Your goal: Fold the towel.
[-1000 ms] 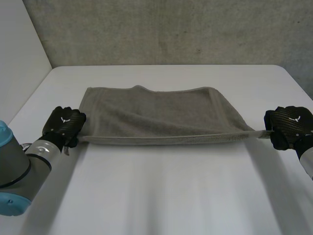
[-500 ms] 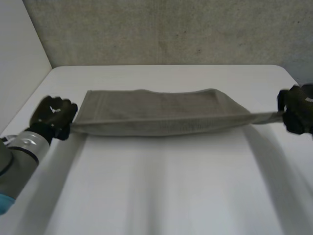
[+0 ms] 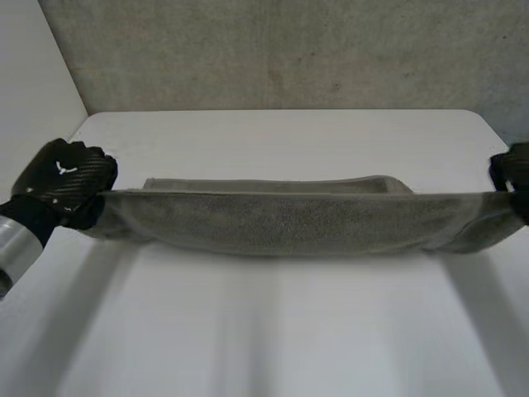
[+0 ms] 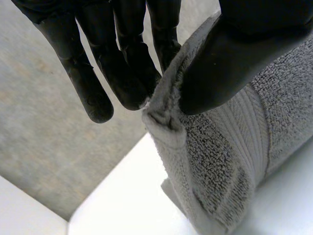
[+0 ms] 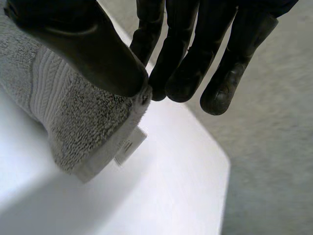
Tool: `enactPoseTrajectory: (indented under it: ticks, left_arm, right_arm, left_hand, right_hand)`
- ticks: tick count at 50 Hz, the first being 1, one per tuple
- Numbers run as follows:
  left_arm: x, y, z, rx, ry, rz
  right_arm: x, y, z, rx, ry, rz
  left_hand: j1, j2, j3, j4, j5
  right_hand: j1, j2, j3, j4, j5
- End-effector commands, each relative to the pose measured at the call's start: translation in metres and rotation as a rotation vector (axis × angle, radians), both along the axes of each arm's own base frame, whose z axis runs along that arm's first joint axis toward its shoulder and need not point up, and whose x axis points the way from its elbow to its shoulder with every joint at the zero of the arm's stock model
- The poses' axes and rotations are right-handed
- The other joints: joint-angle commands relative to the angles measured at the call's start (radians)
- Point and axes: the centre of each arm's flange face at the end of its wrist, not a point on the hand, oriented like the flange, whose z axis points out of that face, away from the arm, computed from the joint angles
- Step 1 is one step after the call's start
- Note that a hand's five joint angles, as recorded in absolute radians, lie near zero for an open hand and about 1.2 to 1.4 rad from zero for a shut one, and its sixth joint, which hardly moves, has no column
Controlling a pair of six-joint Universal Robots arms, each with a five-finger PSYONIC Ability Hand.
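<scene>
Grey terry towel [image 3: 281, 219] hangs stretched in a long band between the two hands, above the white surface [image 3: 273, 331]. Its far edge shows as a thin strip just behind the raised part, low against the surface.

The left hand [image 3: 66, 182] is at the towel's left end, knuckles up, with its arm coming in from the near left edge. From its wrist, the thumb [image 4: 230, 63] presses the corner of the cloth against the straight fingers [image 4: 122, 68], a pinch on the hemmed edge. The right hand [image 3: 514, 178] is at the towel's right end. From its own wrist, its thumb [image 5: 83, 44] clamps the corner against the fingers [image 5: 190, 58], and a small white label [image 5: 129, 147] sticks out from the hem below the grip.

Against half a second ago, both hands are higher and nearer the camera. The held edge has come up with them, so the towel now faces the camera as a broad hanging strip, and much less of it lies flat on the surface.
</scene>
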Motion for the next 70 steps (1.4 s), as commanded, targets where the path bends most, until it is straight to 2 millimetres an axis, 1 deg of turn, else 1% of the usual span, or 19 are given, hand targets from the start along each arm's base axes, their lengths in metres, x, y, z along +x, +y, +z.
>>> enactPoseTrajectory:
  ticks: [1, 8, 13, 22, 32, 38, 39, 40, 41, 42, 44, 45, 47, 49, 52, 54, 59, 66, 70]
  left_arm:
    - [-0.012, -0.048, -0.035, 0.061, -0.001, -0.037]
    - [-0.023, -0.104, -0.058, 0.068, 0.007, -0.058]
    - [-0.034, -0.128, -0.061, 0.045, 0.038, -0.081]
    - [-0.052, -0.168, -0.069, 0.001, 0.094, -0.11]
    - [-0.057, -0.192, -0.102, 0.007, 0.094, -0.114]
    - [-0.057, -0.198, -0.114, 0.013, 0.094, -0.092]
    - [-0.057, -0.199, -0.116, 0.014, 0.094, -0.086]
    - [-0.056, -0.2, -0.118, 0.019, 0.094, -0.077]
    - [-0.056, -0.2, -0.118, 0.019, 0.094, -0.077]
    - [-0.055, -0.2, -0.119, 0.024, 0.096, -0.064]
    - [-0.054, -0.2, -0.118, 0.024, 0.099, -0.046]
    - [-0.053, -0.2, -0.116, 0.025, 0.101, -0.03]
    - [-0.053, -0.2, -0.113, 0.023, 0.104, -0.018]
    - [-0.053, -0.195, -0.102, 0.03, 0.115, -0.005]
    - [-0.052, -0.191, -0.093, 0.038, 0.123, -0.002]
    - [-0.049, -0.179, -0.075, 0.047, 0.137, 0.002]
    - [-0.041, -0.157, -0.05, 0.051, 0.145, 0.015]
    - [-0.032, -0.122, -0.027, 0.058, 0.146, 0.029]
    - [-0.028, -0.1, -0.027, 0.09, 0.149, 0.052]
  right_arm:
    - [0.04, -0.029, -0.037, 0.088, 0.086, 0.018]
    - [0.054, -0.065, -0.06, 0.073, 0.128, -0.026]
    - [0.078, -0.094, -0.073, -0.008, 0.117, -0.008]
    - [0.092, -0.126, -0.082, -0.139, 0.104, -0.053]
    - [0.107, -0.159, -0.096, -0.234, 0.081, -0.045]
    - [0.112, -0.172, -0.12, -0.222, 0.091, -0.046]
    - [0.112, -0.175, -0.125, -0.216, 0.098, -0.049]
    - [0.111, -0.176, -0.127, -0.215, 0.101, -0.061]
    - [0.111, -0.177, -0.127, -0.215, 0.101, -0.061]
    - [0.11, -0.177, -0.128, -0.213, 0.105, -0.079]
    - [0.109, -0.178, -0.128, -0.212, 0.107, -0.094]
    - [0.108, -0.177, -0.126, -0.214, 0.109, -0.108]
    - [0.107, -0.176, -0.121, -0.22, 0.107, -0.118]
    - [0.108, -0.171, -0.101, -0.246, 0.093, -0.121]
    - [0.107, -0.166, -0.089, -0.26, 0.087, -0.121]
    - [0.104, -0.153, -0.065, -0.283, 0.078, -0.119]
    - [0.099, -0.127, -0.04, -0.288, 0.077, -0.113]
    - [0.086, -0.087, -0.033, -0.19, 0.092, -0.102]
    - [0.084, -0.062, -0.049, -0.075, 0.075, -0.06]
  left_hand:
    - [0.102, 0.041, 0.044, 0.033, 0.082]
    - [0.102, 0.041, 0.044, 0.033, 0.082]
    - [0.102, 0.041, 0.044, 0.033, 0.082]
    - [0.102, 0.041, 0.044, 0.033, 0.082]
    - [0.102, 0.041, 0.044, 0.033, 0.082]
    - [0.102, 0.041, 0.044, 0.033, 0.082]
    - [0.062, 0.001, 0.004, -0.008, 0.042]
    - [-0.517, -0.578, -0.575, -0.586, -0.537]
    - [-0.522, -0.583, -0.58, -0.592, -0.543]
    - [-1.072, -1.133, -1.13, -1.142, -1.092]
    - [-1.095, -1.156, -1.153, -1.165, -1.115]
    - [-1.112, -1.173, -1.17, -1.182, -1.133]
    - [-1.113, -1.174, -1.171, -1.182, -1.133]
    - [-1.113, -1.174, -1.171, -1.182, -1.133]
    - [-1.113, -1.174, -1.171, -1.182, -1.133]
    - [-1.113, -1.174, -1.171, -1.182, -1.133]
    - [-1.113, -1.174, -1.171, -1.182, -1.133]
    - [-1.113, -1.174, -1.171, -1.182, -1.133]
    - [-1.113, -1.174, -1.171, -1.182, -1.133]
  right_hand:
    - [0.056, 0.051, 0.038, 0.048, 0.047]
    - [0.056, 0.051, 0.038, 0.048, 0.047]
    - [0.056, 0.051, 0.038, 0.048, 0.047]
    - [0.056, 0.051, 0.038, 0.048, 0.047]
    - [0.056, 0.051, 0.038, 0.048, 0.047]
    - [0.056, 0.051, 0.038, 0.048, 0.047]
    - [0.025, 0.02, 0.007, 0.017, 0.016]
    - [-0.597, -0.603, -0.615, -0.605, -0.606]
    - [-0.604, -0.609, -0.621, -0.612, -0.613]
    - [-0.953, -0.958, -0.97, -0.96, -0.961]
    - [-1.014, -1.019, -1.032, -1.022, -1.023]
    - [-1.166, -1.171, -1.183, -1.174, -1.175]
    - [-1.166, -1.171, -1.183, -1.174, -1.175]
    - [-1.166, -1.171, -1.183, -1.174, -1.175]
    - [-1.166, -1.171, -1.183, -1.174, -1.175]
    - [-1.166, -1.171, -1.183, -1.174, -1.175]
    - [-1.166, -1.171, -1.183, -1.174, -1.175]
    - [-1.166, -1.171, -1.183, -1.174, -1.175]
    - [-1.166, -1.171, -1.183, -1.174, -1.175]
